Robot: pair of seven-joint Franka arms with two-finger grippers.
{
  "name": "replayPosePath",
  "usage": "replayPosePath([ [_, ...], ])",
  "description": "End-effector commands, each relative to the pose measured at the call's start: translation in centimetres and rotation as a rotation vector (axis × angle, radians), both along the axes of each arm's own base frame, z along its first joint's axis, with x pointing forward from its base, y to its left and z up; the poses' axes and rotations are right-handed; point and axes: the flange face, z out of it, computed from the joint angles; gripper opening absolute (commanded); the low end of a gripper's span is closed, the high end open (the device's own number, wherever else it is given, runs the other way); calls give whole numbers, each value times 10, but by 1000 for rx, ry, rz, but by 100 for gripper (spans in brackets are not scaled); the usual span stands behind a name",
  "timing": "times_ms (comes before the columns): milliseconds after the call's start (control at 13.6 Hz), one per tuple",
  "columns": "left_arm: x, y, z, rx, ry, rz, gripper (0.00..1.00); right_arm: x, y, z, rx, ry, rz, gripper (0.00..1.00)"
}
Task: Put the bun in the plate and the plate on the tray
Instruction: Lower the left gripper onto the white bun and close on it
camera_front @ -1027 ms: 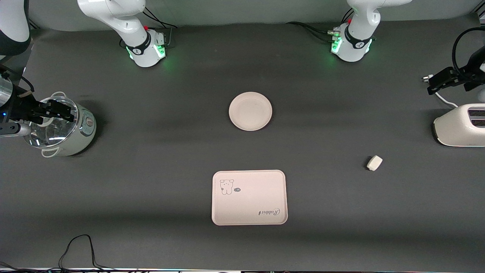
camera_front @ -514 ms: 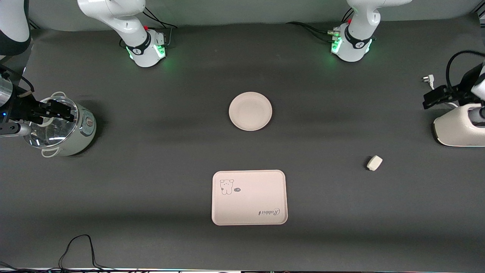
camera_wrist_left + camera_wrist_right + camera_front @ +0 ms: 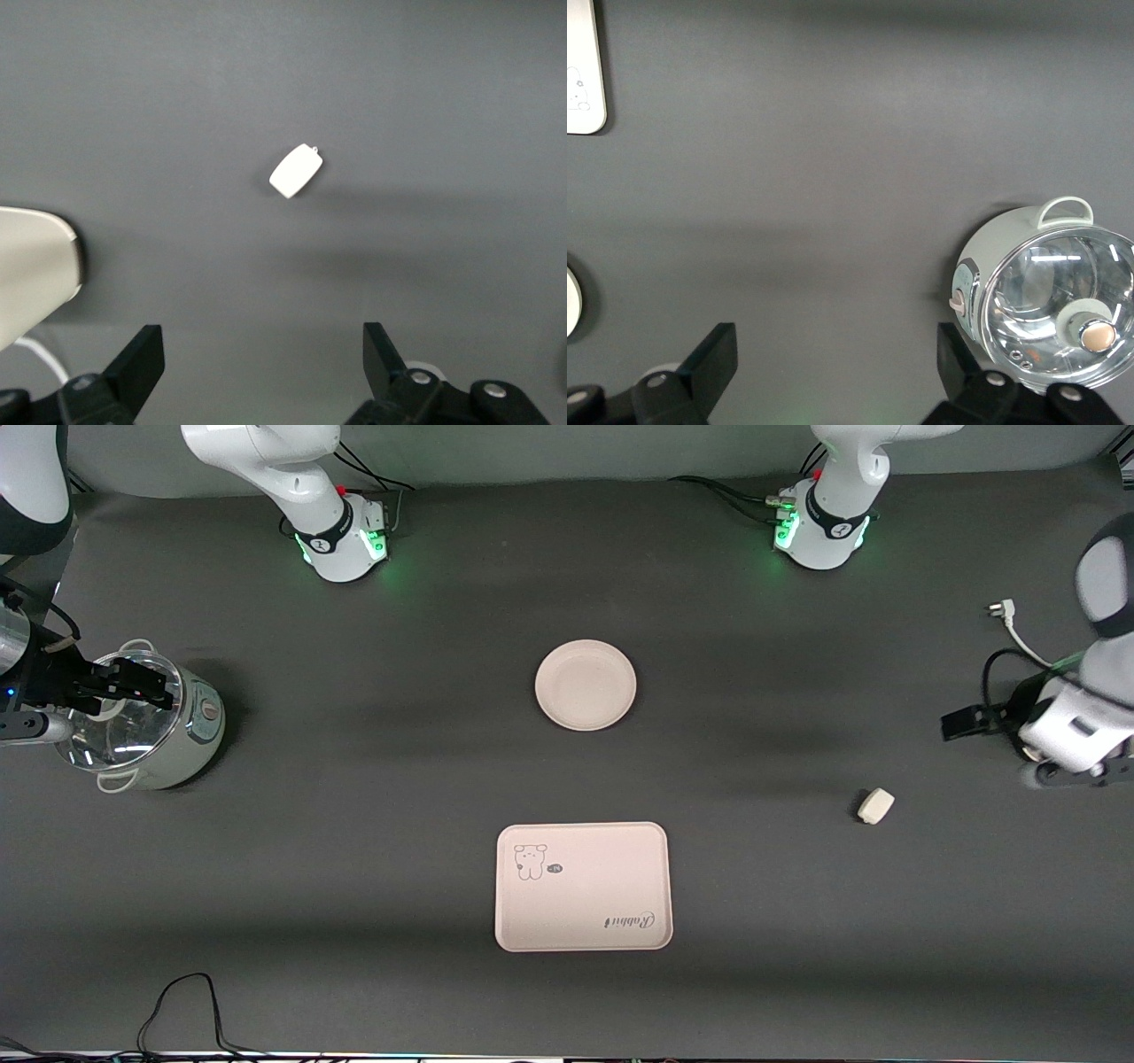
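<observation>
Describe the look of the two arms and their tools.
Both arms are glossy white with dark grey joint bands. Their bases glow green and trail black cables. Each tool, the left tool and the right tool, has two black wedge-shaped fingers on a black body with silver screws.

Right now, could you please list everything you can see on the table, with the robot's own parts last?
bun: one, off-white, bare table toward the left arm's end.
plate: one, cream, mid-table, empty.
tray: one, cream, nearer the front camera than the plate, empty.
cooker pot: one, pale green with glass lid, right arm's end.
plug and cable: one, white, left arm's end.
left gripper: open, over the table near the bun.
right gripper: open, over the pot.
</observation>
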Motion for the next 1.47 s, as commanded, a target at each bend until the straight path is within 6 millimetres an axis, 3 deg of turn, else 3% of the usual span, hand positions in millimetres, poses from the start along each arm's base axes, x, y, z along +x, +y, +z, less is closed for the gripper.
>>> replayPosePath([
  [0,1,-1,-64,-26,0,26,100,-3,-1,4,23,0,19,100],
  [147,8,2,-113,-41,12,40,100,-3,-1,4,21,0,19,100],
  [587,27,2,-218,-43,-30,26,99,-3,-1,3,23,2,19,100],
  [807,22,1,-245,-46,-22,26,98,-3,-1,2,23,3,19,100],
  [1027,15,0,-255,-47,-25,28,93,-3,-1,2,23,3,19,100],
  [1100,15,0,-255,-47,-25,28,86,-3,0,2,23,3,20,100],
  [1247,14,0,-259,-47,-19,28,48,-3,-2,2,23,5,17,100],
  [1320,14,0,-259,-47,-19,28,36,-3,-1,2,23,5,19,100],
  [1394,14,0,-259,-48,-21,31,30,-3,-1,2,23,3,19,100],
])
